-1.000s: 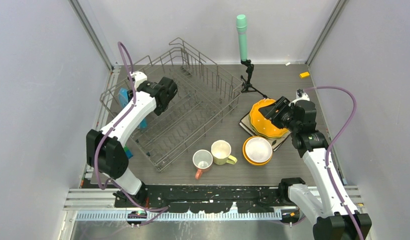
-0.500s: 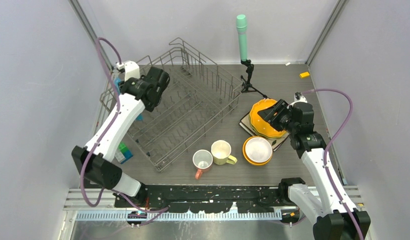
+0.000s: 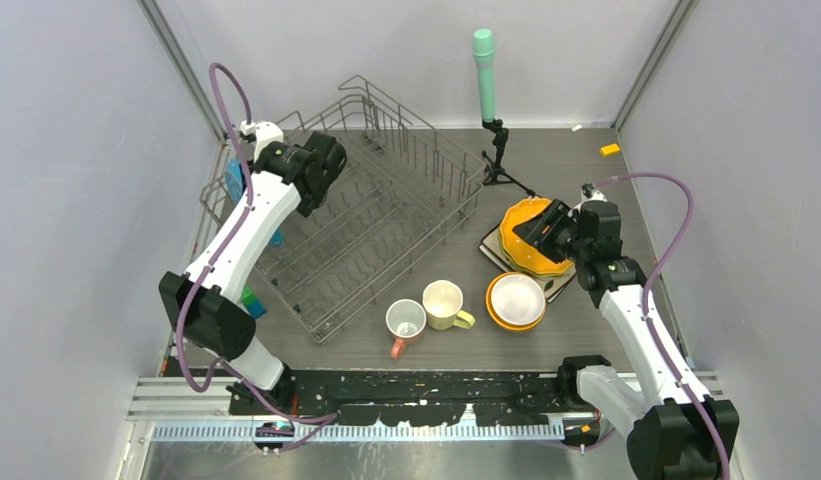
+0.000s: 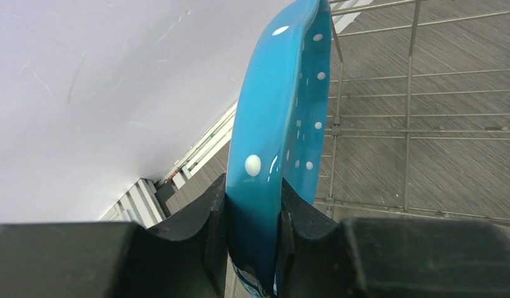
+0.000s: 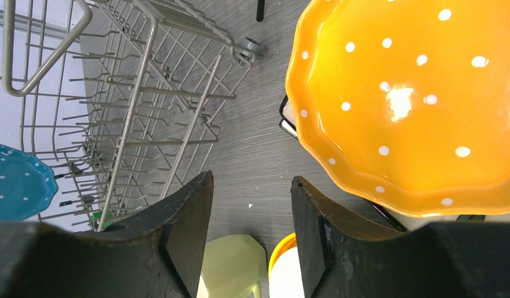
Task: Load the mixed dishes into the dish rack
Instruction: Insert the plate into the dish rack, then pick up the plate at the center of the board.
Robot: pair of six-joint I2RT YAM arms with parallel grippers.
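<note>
My left gripper (image 4: 253, 183) is shut on the rim of a blue dotted plate (image 4: 283, 105), which it holds on edge. In the top view the blue plate (image 3: 233, 178) is at the far-left end of the grey wire dish rack (image 3: 386, 210). My right gripper (image 5: 251, 180) is open and empty. It hovers at the left rim of the orange dotted plate (image 5: 414, 99), which lies on a white square plate (image 3: 494, 250). A white bowl sits in an orange bowl (image 3: 516, 300). Beside it stand a pale-yellow mug (image 3: 444, 303) and a pink mug (image 3: 405, 322).
A green-topped cylinder on a black tripod (image 3: 484, 70) stands behind the rack's right end. A small blue-green box (image 3: 248, 300) lies by the rack's near-left corner. A small orange piece (image 3: 610, 150) is at the back right. Grey walls close in on both sides.
My left arm has carried the blue plate farther back along the rack's left end. The right gripper has shifted slightly over the orange plate's rim and stays open.
</note>
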